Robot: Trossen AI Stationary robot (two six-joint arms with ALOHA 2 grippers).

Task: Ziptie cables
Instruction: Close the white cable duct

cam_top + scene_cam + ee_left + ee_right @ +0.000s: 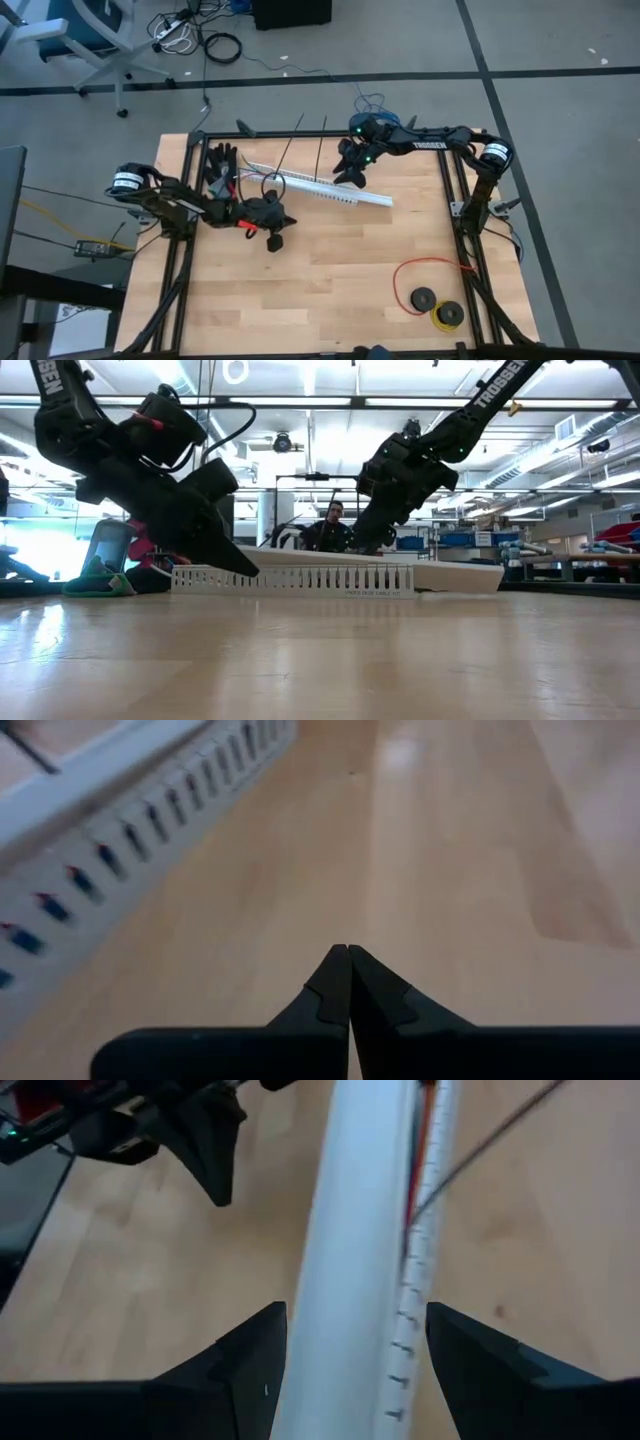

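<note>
A long white slotted channel and a plain white strip lie side by side on the wooden table, toward its far side. Thin orange and green cables (423,1150) run along the channel; their plug is out of view. A thin dark strand (490,1150) rises from the channel. My right gripper (350,172) is open above the channel, one finger on either side of it. My left gripper (276,238) is shut and empty, low over bare wood just near of the channel (110,840). It also shows in the right wrist view (205,1140). My right gripper comes at the white channel from above at a slant, its fingers (250,1370) astride the channel and across its length. I cannot tell whether they touch its sides. The channel lies flat on the table.
A red wire loop (432,266) with black spools (424,298) and a yellow spool (449,316) lies at the near right. A dark heap (220,165) lies at the channel's left end. Two thin dark strands (322,150) stand near the far edge. A person (335,525) is beyond the table.
</note>
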